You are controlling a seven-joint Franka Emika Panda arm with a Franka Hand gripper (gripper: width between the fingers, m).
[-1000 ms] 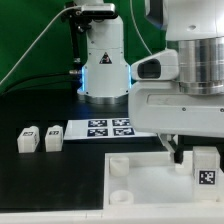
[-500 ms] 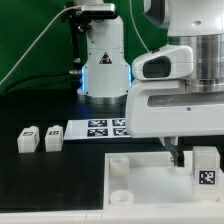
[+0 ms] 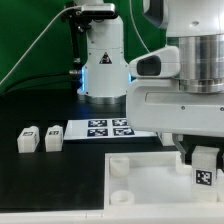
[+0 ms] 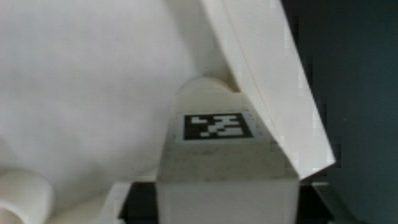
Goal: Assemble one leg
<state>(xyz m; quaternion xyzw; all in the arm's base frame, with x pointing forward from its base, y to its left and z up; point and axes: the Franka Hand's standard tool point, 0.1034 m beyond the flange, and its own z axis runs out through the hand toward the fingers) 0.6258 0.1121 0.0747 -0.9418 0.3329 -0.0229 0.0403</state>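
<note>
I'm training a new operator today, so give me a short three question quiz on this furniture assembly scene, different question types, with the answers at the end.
1. True or false: the tool is shut on a leg over the large white tray-like part.
2. How many loose legs stand on the black table at the exterior view's left?
A. one B. two C. four
3. Fill in: the flat white strip printed with four tags is the ____ board.

Key:
1. True.
2. B: one leg and a second leg stand beside each other.
3. Marker: the marker board lies flat on the table.
</note>
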